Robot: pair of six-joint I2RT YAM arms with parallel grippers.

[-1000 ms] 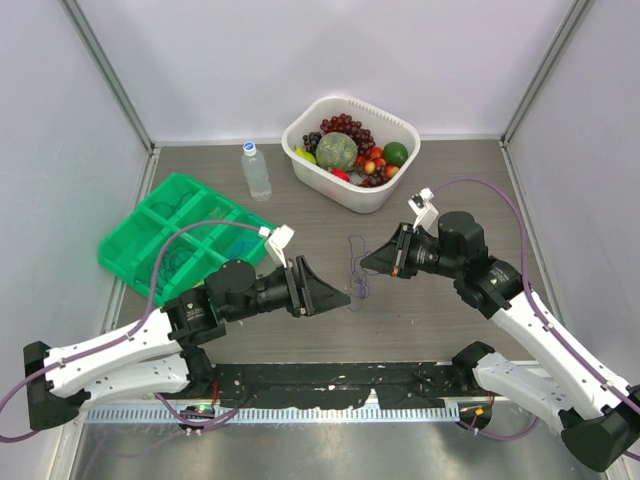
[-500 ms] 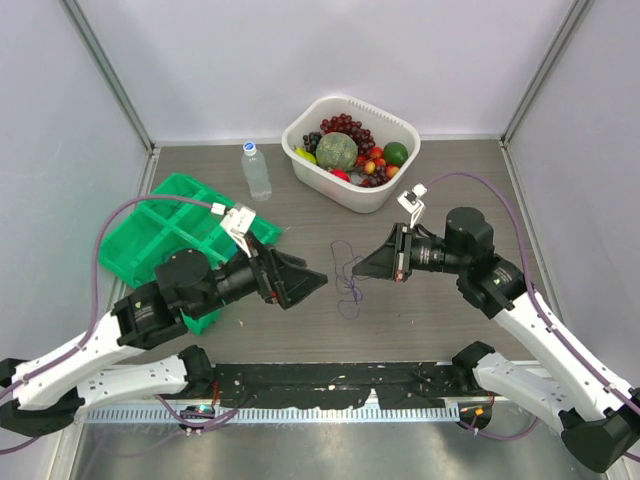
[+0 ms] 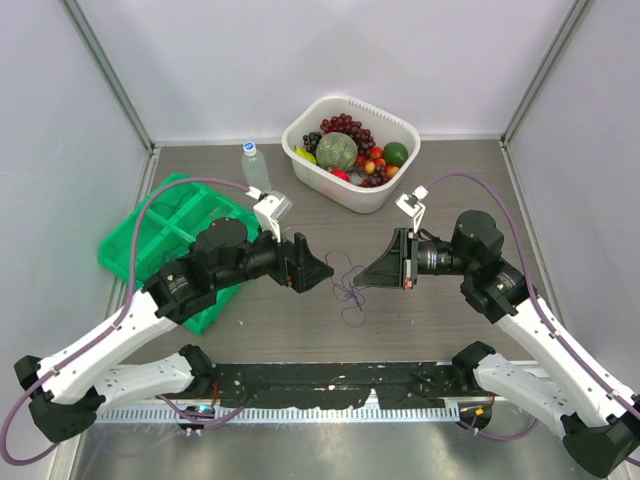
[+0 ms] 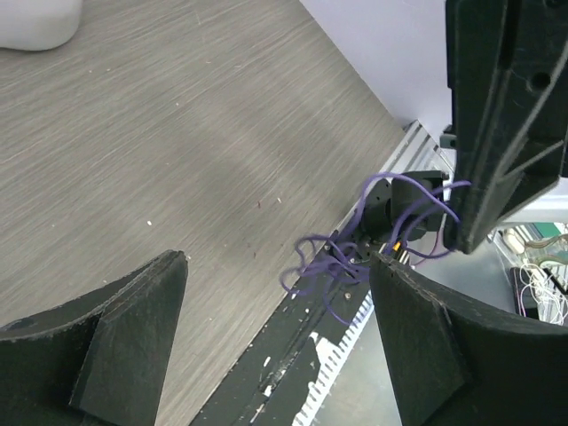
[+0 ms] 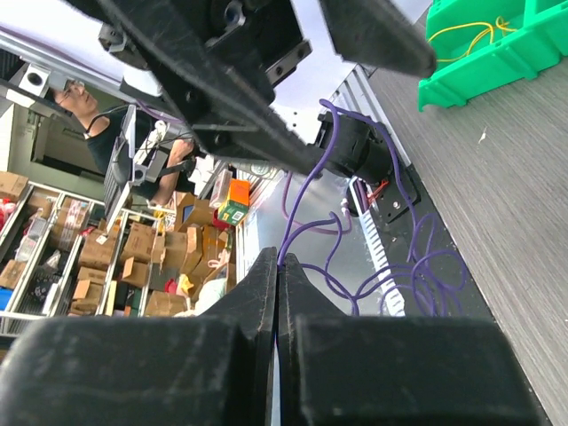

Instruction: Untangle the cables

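Observation:
A tangle of thin purple cables [image 3: 346,285] hangs mid-table between my two grippers. My right gripper [image 3: 362,279] is shut on a purple strand; in the right wrist view its jaws [image 5: 278,255] are pressed together with the strand coming out at the tip and loops [image 5: 417,266] trailing away. My left gripper [image 3: 322,272] is open and empty, just left of the bunch. In the left wrist view its gripper [image 4: 280,262] frames the purple loops [image 4: 330,264], which sit ahead of the fingers and apart from them. Only purple strands show in this bunch.
A green compartment tray [image 3: 150,232] lies at the left, with a yellow wire [image 5: 466,34] in one cell. A water bottle [image 3: 256,171] and a white tub of fruit [image 3: 395,190] stand at the back. A black strip [image 3: 330,380] runs along the near edge.
My left arm has swung round, its wrist rising toward the back, with the open gripper staying left of the bunch. My right gripper has shifted slightly left and nearer with the purple strand.

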